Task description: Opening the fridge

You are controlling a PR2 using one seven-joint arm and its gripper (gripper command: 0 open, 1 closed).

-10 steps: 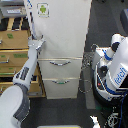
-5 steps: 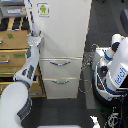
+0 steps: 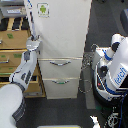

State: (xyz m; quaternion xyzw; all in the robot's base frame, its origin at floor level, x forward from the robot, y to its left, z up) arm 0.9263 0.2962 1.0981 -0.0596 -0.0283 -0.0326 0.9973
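The fridge point(image 3: 60, 45) stands tall and white in the middle of the scene, its big upper door shut or very nearly so, a small green sticker point(image 3: 43, 9) near the top and two lower drawers with curved silver handles point(image 3: 61, 63) below. My arm point(image 3: 22, 70) reaches up from the near left, and my gripper point(image 3: 33, 43) sits at the left edge of that upper door, right where the door meets the side of the fridge. What worries me most is slipping: if I have only a shallow hold on the door edge, a pull could drag the gripper off and the door would stay shut. Pulling straight toward me instead of along the door's swing could also strain my wrist or rock the whole fridge. Just to the left stands a wooden cabinet point(image 3: 12, 42) with green labels, close beside my forearm, so a swinging door or a wide elbow could bump it. A white-and-blue robot point(image 3: 116, 70) stands to the right, well apart from my arm, and looks out of the way. As for the gripper itself, it is too small and blurred for me to tell how far it is spread, or whether it truly clasps the door edge or merely touches it.
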